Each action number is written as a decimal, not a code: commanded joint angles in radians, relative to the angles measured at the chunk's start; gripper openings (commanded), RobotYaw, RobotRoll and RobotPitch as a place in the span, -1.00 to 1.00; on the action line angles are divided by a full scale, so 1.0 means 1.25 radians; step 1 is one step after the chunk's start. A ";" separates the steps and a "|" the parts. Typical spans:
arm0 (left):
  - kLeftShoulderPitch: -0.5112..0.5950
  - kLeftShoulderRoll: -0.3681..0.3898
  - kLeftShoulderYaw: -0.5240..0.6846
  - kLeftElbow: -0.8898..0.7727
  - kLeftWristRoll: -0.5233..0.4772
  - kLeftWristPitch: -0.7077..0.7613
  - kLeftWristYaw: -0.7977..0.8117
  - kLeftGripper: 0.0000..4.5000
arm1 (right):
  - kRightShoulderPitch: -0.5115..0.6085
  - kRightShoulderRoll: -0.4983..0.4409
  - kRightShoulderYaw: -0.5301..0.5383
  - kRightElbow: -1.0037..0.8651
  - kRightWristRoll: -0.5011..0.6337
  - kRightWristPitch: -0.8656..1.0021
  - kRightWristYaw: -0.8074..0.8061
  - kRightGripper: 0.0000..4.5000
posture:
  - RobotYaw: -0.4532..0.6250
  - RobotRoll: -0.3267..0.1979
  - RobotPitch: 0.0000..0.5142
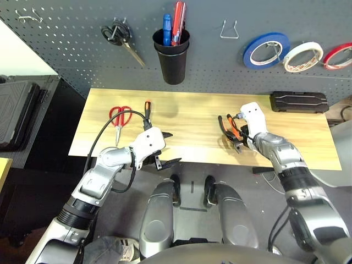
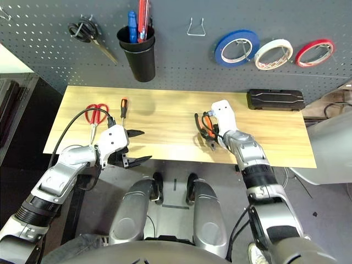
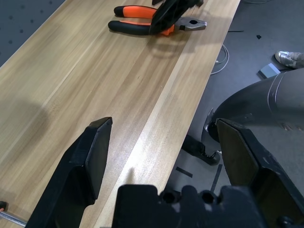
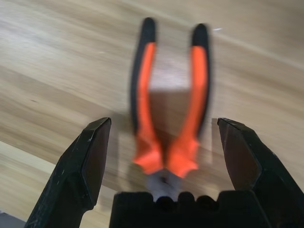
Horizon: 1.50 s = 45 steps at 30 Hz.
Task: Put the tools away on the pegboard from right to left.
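White tape [image 1: 302,56] hung on pegboard [image 1: 66,49], pliers [image 4: 168,118] on tabletop [image 1: 187,121] between spread fingers of right gripper [image 4: 166,137], seemingly ungrasped; screwdriver [image 1: 147,111], scissors [image 1: 119,119] waiting; left gripper [image 1: 166,148] open, empty.

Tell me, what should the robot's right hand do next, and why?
Probably lower a little and close on the pliers. The right hand is open with its fingers either side of the orange handles, and the pliers lie flat on the table, not yet gripped.
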 commanded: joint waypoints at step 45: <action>0.039 -0.053 0.084 -0.073 -0.072 0.042 0.040 1.00 | 0.172 -0.077 -0.041 -0.329 0.021 -0.234 0.079 0.26 | 0.13 0.25 0.19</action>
